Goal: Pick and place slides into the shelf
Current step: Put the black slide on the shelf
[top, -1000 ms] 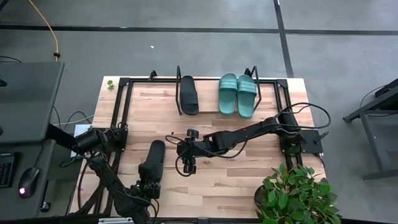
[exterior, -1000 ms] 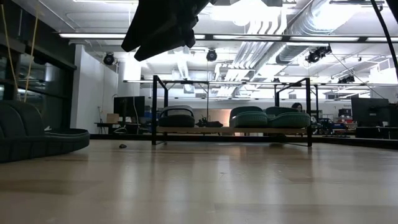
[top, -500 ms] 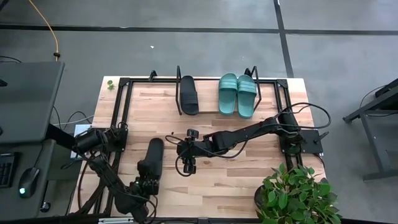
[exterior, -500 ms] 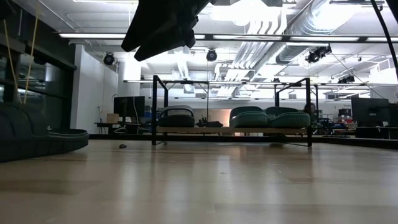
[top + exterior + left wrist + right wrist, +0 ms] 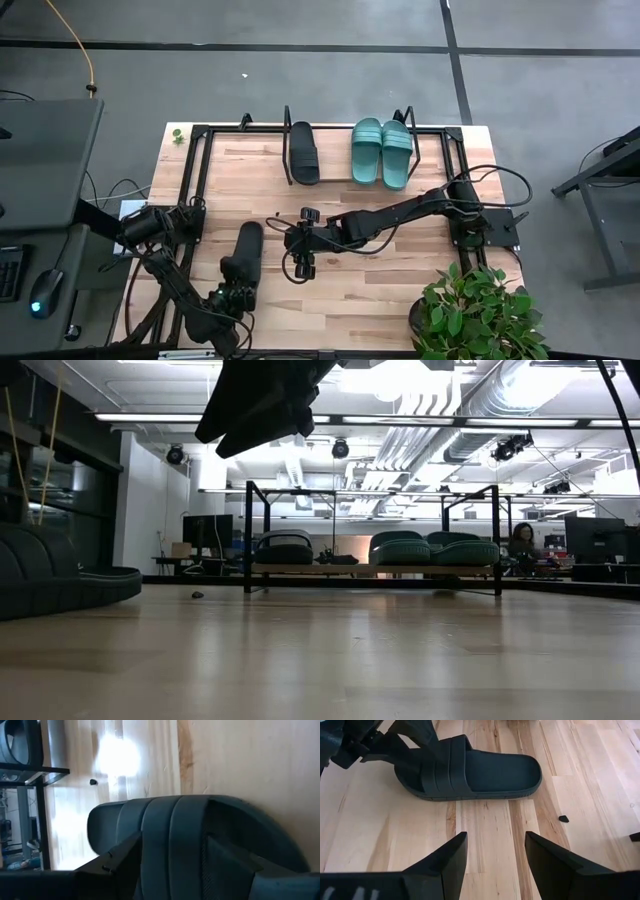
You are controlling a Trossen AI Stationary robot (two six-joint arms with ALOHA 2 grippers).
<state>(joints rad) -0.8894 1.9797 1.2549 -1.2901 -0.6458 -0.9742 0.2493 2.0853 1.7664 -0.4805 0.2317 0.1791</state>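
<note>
- A plain black slide [image 5: 246,254] lies flat on the bench [image 5: 400,290], matte, with a broad ribbed strap and an open toe; nothing readable shows on it.
- The left pincer [image 5: 232,296] sits at its strap end, its fingers [image 5: 125,855] still part open around the strap.
- The right pincer [image 5: 296,243] hovers just beside that slide, its fingers [image 5: 447,855] spread apart with nothing between them.
- On the shelf [image 5: 335,170] at the bench's far edge rest another black slide [image 5: 303,152] and, apart from it, two teal slides [image 5: 382,151] with ribbed straps, side by side.
</note>
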